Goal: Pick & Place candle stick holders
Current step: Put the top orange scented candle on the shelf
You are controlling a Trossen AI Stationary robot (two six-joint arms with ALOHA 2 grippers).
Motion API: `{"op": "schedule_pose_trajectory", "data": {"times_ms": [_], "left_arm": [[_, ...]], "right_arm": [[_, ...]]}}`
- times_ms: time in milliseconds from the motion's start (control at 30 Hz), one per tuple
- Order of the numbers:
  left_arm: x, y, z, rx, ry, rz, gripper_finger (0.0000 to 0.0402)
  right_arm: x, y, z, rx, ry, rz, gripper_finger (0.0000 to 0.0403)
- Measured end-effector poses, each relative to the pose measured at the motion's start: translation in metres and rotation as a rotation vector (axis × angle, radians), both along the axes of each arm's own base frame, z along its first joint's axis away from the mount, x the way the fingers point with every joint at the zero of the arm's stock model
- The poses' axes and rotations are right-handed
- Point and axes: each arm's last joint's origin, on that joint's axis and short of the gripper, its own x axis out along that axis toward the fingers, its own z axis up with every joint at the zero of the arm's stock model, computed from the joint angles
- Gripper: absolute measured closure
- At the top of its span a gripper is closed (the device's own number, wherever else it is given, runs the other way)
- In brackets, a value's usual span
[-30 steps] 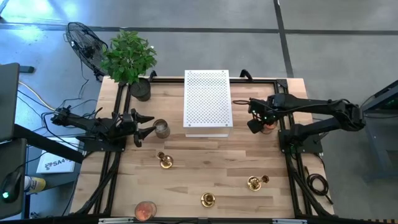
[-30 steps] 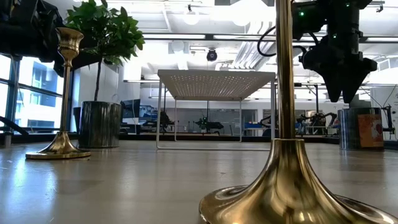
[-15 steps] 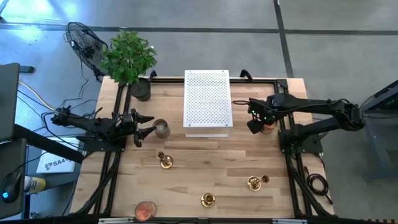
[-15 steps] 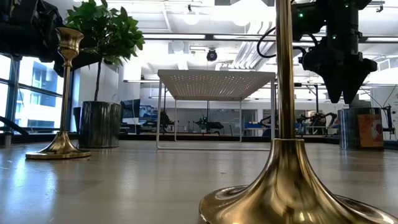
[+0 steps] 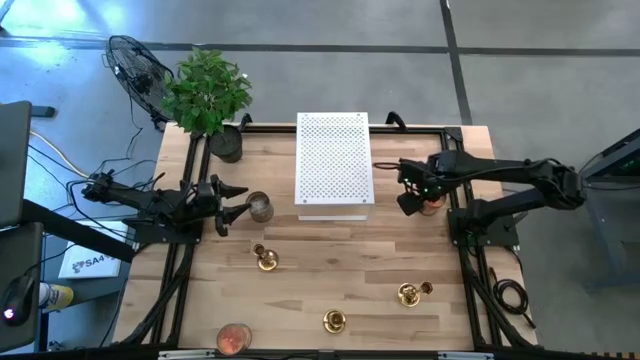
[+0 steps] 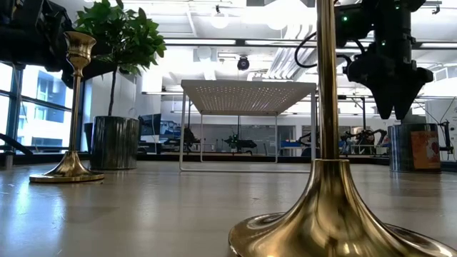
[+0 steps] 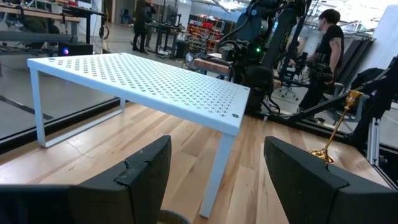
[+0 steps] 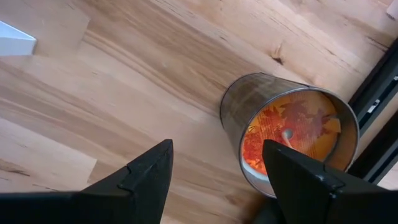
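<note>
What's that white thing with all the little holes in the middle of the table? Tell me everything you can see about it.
It is a white perforated stand, like a small shelf: a flat rectangular top dotted with rows of tiny holes, looking like painted metal. The low view shows it raised on thin legs with open space beneath. It stands level on the wooden table, toward the far middle. Nothing rests on it and neither arm touches it; a small jar sits apart on each side of it.
</note>
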Motion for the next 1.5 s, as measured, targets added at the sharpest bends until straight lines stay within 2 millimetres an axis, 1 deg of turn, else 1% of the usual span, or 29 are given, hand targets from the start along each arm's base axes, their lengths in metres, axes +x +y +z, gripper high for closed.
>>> {"op": "schedule_pose_trajectory", "data": {"times_ms": [467,700,800,933,1100,1200,1367,1400,1500], "left_arm": [[0.0,0.0,-0.002,-0.004,0.016,-0.003,0.0149],[0.0,0.0,-0.002,-0.018,0.012,-0.003,0.0149],[0.0,0.0,-0.002,-0.018,0.012,-0.003,0.0149],[0.0,0.0,-0.002,-0.018,0.012,-0.004,0.0149],[0.0,0.0,-0.002,-0.018,0.012,-0.003,0.0149],[0.0,0.0,-0.002,-0.018,0.012,-0.003,0.0149],[0.0,0.0,-0.002,-0.018,0.012,-0.003,0.0149],[0.0,0.0,-0.002,-0.018,0.012,-0.003,0.0149],[0.0,0.0,-0.002,-0.017,0.015,-0.007,0.0149]], "right_arm": [[0.013,0.0,-0.017,0.014,0.1,0.023,0.016],[0.016,0.0,-0.019,0.02,0.097,0.023,0.016],[0.016,0.0,-0.019,0.021,0.097,0.023,0.0168],[0.016,0.0,-0.019,0.026,0.098,0.023,0.0197],[0.015,0.0,-0.019,0.027,0.102,0.031,0.0256],[0.014,0.0,-0.019,0.02,0.114,0.048,0.0299],[0.014,0.0,-0.019,0.012,0.128,0.089,0.0386],[0.014,0.0,-0.019,0.012,0.13,0.101,0.0393],[0.014,0.0,-0.019,0.006,0.132,0.108,0.0391]]}}
